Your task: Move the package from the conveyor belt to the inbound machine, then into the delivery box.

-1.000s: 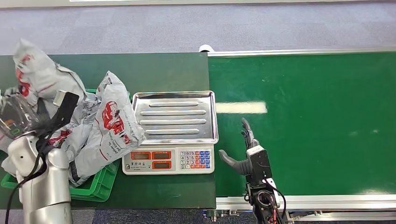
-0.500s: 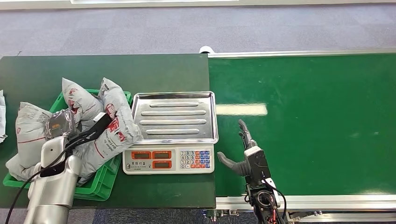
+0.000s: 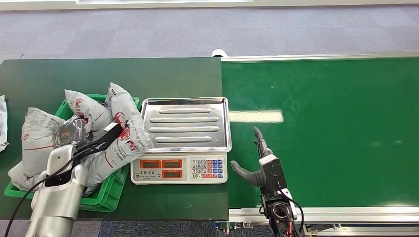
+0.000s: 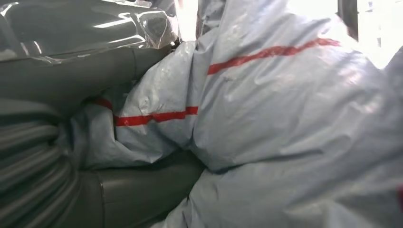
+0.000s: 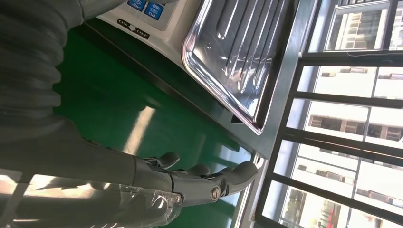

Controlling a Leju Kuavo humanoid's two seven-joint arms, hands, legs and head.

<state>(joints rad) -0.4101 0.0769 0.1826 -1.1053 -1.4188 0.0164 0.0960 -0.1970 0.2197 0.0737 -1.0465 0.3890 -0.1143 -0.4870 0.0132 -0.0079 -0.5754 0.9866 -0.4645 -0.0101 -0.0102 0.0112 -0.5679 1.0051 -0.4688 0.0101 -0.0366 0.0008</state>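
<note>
We see our left hand (image 3: 74, 133) low over the green crate (image 3: 106, 193) at the left side of the dark green desk (image 3: 148, 74), among the grey packages with red print that fill the crate. In the left wrist view the fingers (image 4: 138, 183) and the thumb lie on two sides of a grey package (image 4: 266, 109) with red stripes, and the bag bulges between them, so we believe the hand grips it, though the view is too close to be fully sure. In the head view this package (image 3: 121, 140) lies against the right edge of the crate, just beside the scale (image 3: 180, 168), and partly rests on the other bags. The scale stands between the crate and the conveyor belt (image 3: 336, 128); its steel tray (image 3: 185, 123) carries nothing, and the red displays and the keypad face us. Our right hand (image 3: 257, 163) hovers over the near edge of the belt, just beside the scale, with the fingers (image 5: 223, 178) stretched out and the thumb spread to the side, holding nothing. The right wrist view shows the tray (image 5: 237, 61) from the side and windows behind it. A further grey bag (image 3: 2, 123) shows at the left edge of the desk, apart from the crate.
</note>
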